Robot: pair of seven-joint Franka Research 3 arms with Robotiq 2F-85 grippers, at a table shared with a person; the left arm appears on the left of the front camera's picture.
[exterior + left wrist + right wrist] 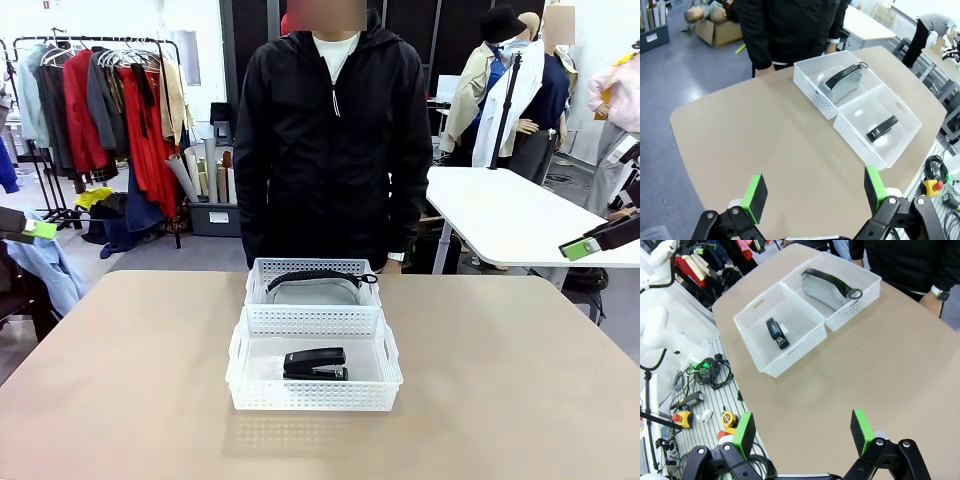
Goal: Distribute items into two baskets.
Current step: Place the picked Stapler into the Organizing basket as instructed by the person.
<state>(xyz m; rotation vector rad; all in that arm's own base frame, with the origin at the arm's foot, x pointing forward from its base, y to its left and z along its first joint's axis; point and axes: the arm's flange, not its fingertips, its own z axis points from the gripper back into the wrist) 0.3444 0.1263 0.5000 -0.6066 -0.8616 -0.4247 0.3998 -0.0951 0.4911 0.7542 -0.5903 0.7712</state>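
The grey pouch (pixel 311 289) sits low in the far basket (pixel 312 267) — the basket's near wall hides its lower part. In the front view both grippers are cut off by the side edges — left gripper (pixel 30 227), right gripper (pixel 588 245).

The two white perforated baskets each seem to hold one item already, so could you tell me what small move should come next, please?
Probably none beyond keeping both arms back. The soft grey fabric pouch lies in the far white perforated basket, and the black desk stapler in the near white basket. The left gripper and right gripper hang open, holding nothing, above the tan table.
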